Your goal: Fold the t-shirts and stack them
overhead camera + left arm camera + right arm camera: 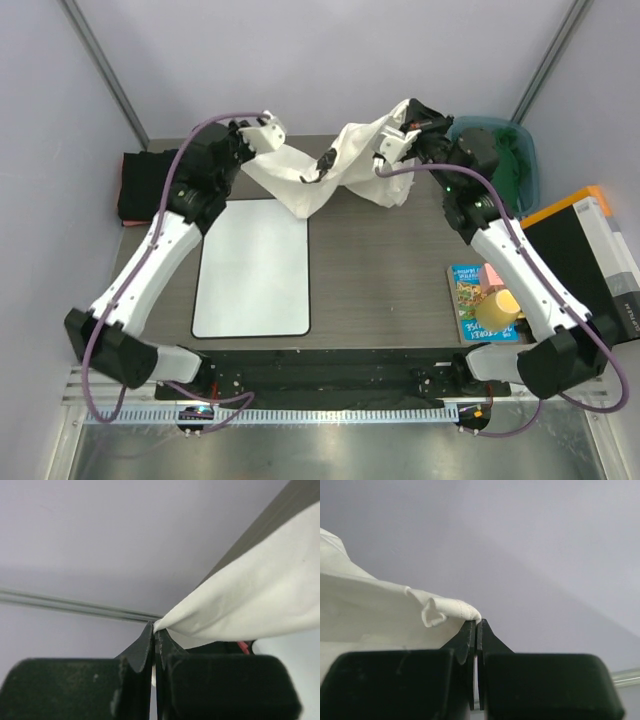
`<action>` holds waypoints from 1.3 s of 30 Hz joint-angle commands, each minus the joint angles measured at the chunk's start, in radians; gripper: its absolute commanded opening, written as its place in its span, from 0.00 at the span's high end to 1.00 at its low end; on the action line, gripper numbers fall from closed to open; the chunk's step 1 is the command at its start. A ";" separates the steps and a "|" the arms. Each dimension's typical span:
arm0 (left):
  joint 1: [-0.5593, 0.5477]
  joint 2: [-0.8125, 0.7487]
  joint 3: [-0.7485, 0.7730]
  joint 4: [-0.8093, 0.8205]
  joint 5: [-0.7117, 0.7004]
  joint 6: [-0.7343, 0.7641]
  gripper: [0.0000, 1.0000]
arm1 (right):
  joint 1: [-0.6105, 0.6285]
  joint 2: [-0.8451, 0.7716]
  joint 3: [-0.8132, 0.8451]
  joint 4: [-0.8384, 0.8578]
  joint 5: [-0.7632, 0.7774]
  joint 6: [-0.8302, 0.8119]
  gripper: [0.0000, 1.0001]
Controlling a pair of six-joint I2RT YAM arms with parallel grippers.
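The left gripper [154, 628] and the right gripper [476, 625] are each clamped on the white t-shirt [300, 180], which hangs between them over the far counter [380, 250].

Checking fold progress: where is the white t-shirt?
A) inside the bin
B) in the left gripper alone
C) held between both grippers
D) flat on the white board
C: the left gripper and right gripper each pinch an edge of the white t-shirt.
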 commanded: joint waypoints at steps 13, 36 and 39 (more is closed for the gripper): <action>0.002 -0.106 -0.104 -0.375 0.164 -0.060 1.00 | -0.004 -0.164 -0.068 -0.156 -0.100 -0.053 0.99; -0.076 0.048 -0.016 -0.531 0.465 -0.204 0.12 | 0.002 -0.130 -0.261 -0.267 -0.051 -0.034 0.99; -0.093 0.010 -0.099 -0.580 0.751 -0.225 0.12 | 0.005 -0.111 -0.348 -0.192 -0.047 -0.034 0.99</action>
